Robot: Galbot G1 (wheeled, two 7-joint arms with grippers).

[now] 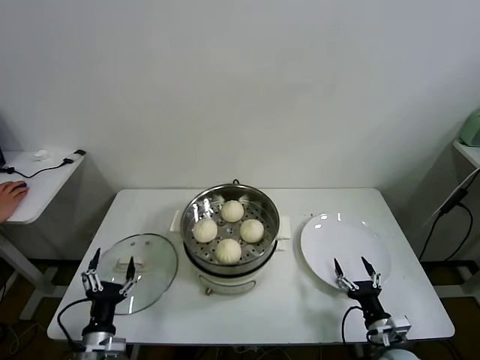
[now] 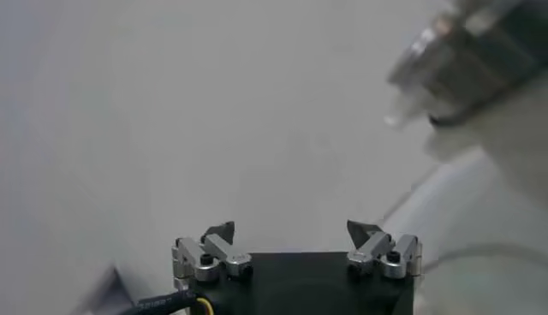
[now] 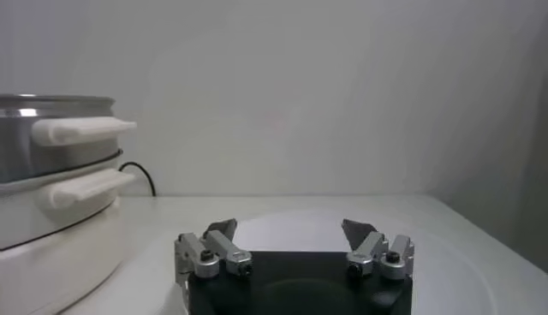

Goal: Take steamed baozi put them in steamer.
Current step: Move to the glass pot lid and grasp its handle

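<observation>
Several cream-white steamed baozi (image 1: 228, 250) lie on the perforated tray inside the shiny steel steamer (image 1: 196, 207) at the table's middle. My left gripper (image 1: 112, 264) hangs open at the front left, over the near edge of the glass lid, holding nothing. At the front right my right gripper (image 1: 351, 266) is open and empty too, above the near edge of the white plate. In the right wrist view the steamer (image 3: 34, 171) with its cream handles stands off to the side of the right gripper (image 3: 289, 228). The left gripper (image 2: 291, 228) faces a blurred grey surface in its wrist view.
A round glass lid (image 1: 147, 262) lies flat left of the steamer. A white plate (image 1: 330, 236) with nothing on it sits on the right. A side desk (image 1: 45, 176) with a person's hand (image 1: 10, 197) stands at far left; cables hang at far right.
</observation>
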